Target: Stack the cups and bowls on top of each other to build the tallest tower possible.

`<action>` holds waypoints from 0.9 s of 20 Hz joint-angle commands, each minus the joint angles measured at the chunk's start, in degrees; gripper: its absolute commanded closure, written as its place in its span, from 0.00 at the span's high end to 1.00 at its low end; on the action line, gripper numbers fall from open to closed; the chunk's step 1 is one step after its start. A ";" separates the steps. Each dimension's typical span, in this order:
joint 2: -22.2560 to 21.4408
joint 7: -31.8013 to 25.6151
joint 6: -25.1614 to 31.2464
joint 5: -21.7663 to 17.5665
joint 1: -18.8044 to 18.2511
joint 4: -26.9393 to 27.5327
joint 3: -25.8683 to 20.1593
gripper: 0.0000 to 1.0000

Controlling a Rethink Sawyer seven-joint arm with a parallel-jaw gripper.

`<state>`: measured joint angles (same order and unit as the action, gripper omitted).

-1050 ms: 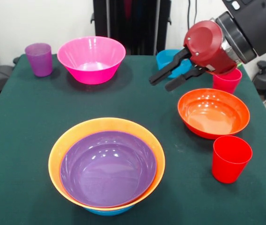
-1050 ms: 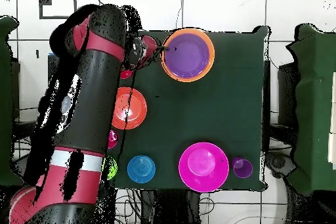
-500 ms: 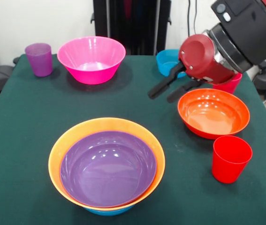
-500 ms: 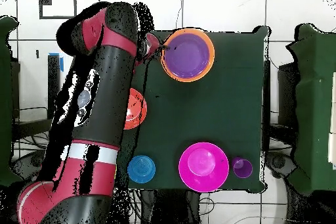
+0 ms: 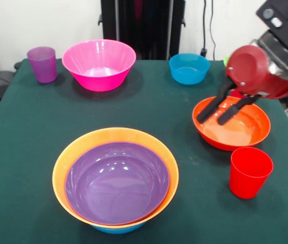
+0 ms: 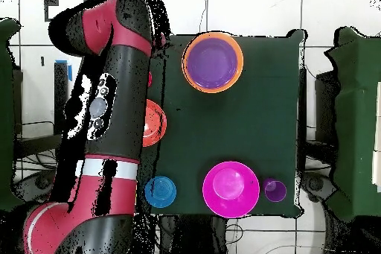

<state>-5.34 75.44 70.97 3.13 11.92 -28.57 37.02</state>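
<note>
As the arm reaches in from the right of the front view, its gripper point(image 5: 212, 116) hangs high in front of the red-orange bowl point(image 5: 235, 133), two dark fingers point(image 5: 208, 109) parted and holding nothing. The tower point(image 5: 116, 180) sits at the table's near edge: a purple bowl point(image 5: 117, 182) nested in an orange bowl point(image 5: 83, 147), a red-orange rim between them, with a sliver of a blue bowl point(image 5: 114, 229) showing beneath. Loose pieces remain: a pink bowl point(image 5: 99, 63) and a purple cup point(image 5: 42, 64) at the far left, a small blue bowl point(image 5: 188, 68) at the far side, and a red cup point(image 5: 250, 172) just in front of the red-orange bowl. Something red peeks from behind the wrist; it cannot be told what.

From overhead, the arm point(image 6: 123, 94) covers most of the red-orange bowl point(image 6: 155, 122), and the gripper itself is hidden. The tower point(image 6: 213, 62), pink bowl point(image 6: 231, 188), purple cup point(image 6: 274, 190) and small blue bowl point(image 6: 161, 191) stand well apart.

By this showing, the tower is at least four bowls deep, with most pieces left to add.
</note>
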 commanded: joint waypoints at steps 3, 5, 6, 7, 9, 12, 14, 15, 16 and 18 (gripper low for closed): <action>1.66 0.28 7.66 5.36 -0.27 5.34 -8.54 1.00; 1.38 1.30 8.76 6.32 -0.11 5.36 -8.36 1.00; 1.92 2.02 9.39 7.05 -0.20 6.37 -8.23 1.00; 2.14 2.23 9.59 7.55 -0.22 6.83 -8.17 1.00; 2.24 2.70 9.54 8.59 -0.25 6.86 -8.44 1.00; 2.91 2.41 9.18 10.29 -0.34 7.28 -9.25 1.00; 3.65 2.68 8.44 11.17 -0.61 8.31 -9.29 1.00; 4.03 2.81 8.06 11.61 -0.75 8.83 -9.31 1.00; 4.26 3.11 7.63 12.03 -0.96 9.00 -9.40 1.00; 5.04 3.11 7.54 12.65 -1.17 9.87 -8.94 1.00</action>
<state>-4.48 75.44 74.34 14.05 11.90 -19.89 34.63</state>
